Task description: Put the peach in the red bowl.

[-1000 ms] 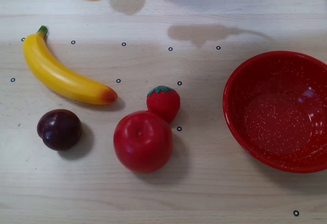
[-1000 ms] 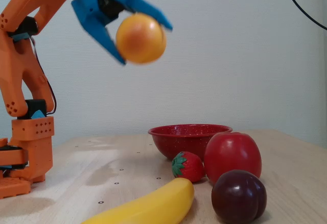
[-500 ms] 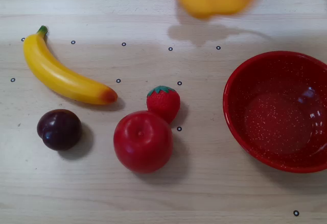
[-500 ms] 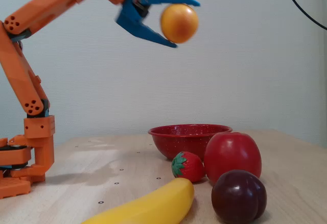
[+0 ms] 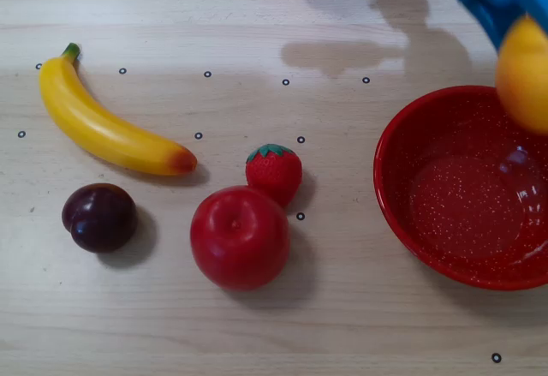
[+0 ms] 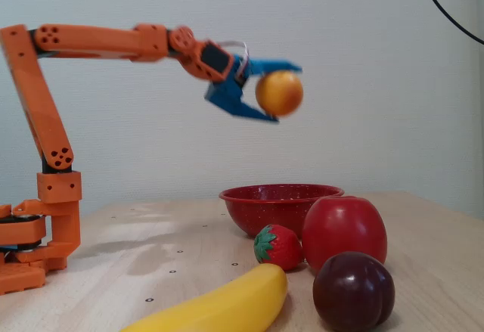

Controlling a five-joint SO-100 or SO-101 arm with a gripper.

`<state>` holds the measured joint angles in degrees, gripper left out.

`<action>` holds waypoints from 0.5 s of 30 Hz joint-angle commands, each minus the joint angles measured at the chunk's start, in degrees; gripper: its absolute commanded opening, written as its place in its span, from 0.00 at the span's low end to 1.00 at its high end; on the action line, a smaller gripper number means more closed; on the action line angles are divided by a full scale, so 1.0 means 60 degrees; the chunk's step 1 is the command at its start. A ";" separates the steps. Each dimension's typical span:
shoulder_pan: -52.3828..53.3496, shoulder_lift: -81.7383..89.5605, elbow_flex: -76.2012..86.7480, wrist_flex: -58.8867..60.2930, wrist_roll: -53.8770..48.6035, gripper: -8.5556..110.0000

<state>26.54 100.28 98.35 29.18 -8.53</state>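
Blue claw (image 5: 514,16) pinches one peach (image 5: 524,74) over the one red bowl (image 5: 428,136) in the overhead view, all three cut by the frame edge. On the bench (image 5: 257,333) lie one banana (image 5: 107,123), one plum (image 5: 99,216), one apple (image 5: 239,236), one strawberry (image 5: 274,172). Fixed view: claw (image 6: 274,91) blurred, peach (image 6: 280,94) high above the bowl (image 6: 272,205); the banana (image 6: 219,302) is cut off below.

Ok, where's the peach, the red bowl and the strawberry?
peach (image 6: 279,93), fixed view, middle of the fruit, held in the air.
red bowl (image 5: 402,136), overhead view, left part of the rim.
strawberry (image 5: 275,173), overhead view, middle of the red body.
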 commanded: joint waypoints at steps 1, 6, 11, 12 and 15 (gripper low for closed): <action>0.0176 0.0088 -0.0410 -0.0791 0.0527 0.07; 0.0293 -0.0762 -0.0117 -0.1289 0.1450 0.07; 0.0396 -0.0996 0.0000 -0.0483 0.2183 0.07; 0.0410 -0.1040 0.0059 -0.0366 0.2227 0.07; 0.0439 -0.1143 0.0205 0.0103 0.2271 0.07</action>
<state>27.16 91.49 102.04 29.53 4.31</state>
